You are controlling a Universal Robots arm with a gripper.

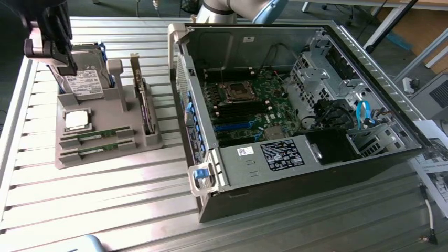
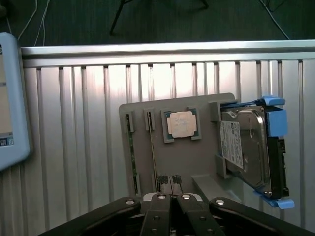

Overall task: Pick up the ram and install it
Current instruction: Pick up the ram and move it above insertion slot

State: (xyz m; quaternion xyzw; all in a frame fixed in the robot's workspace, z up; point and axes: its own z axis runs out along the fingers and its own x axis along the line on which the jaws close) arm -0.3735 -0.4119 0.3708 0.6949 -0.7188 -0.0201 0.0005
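Computer parts sit on a gray tray next to an open computer box.

The gray tray (image 1: 112,118) lies on a ribbed metal table (image 1: 105,210). At one end of the tray, a hard drive (image 1: 87,84) in a blue frame leans up on its edge. Just beside it, a square silver chip (image 1: 75,119) lies flat in its own spot on the tray. A dark card (image 1: 146,107) stands on its edge along the tray's side nearest the big open computer box (image 1: 245,157). The box lies just beside the tray, toward the exterior view's right. Some papers (image 1: 434,168) lie past the box, well apart from the tray.
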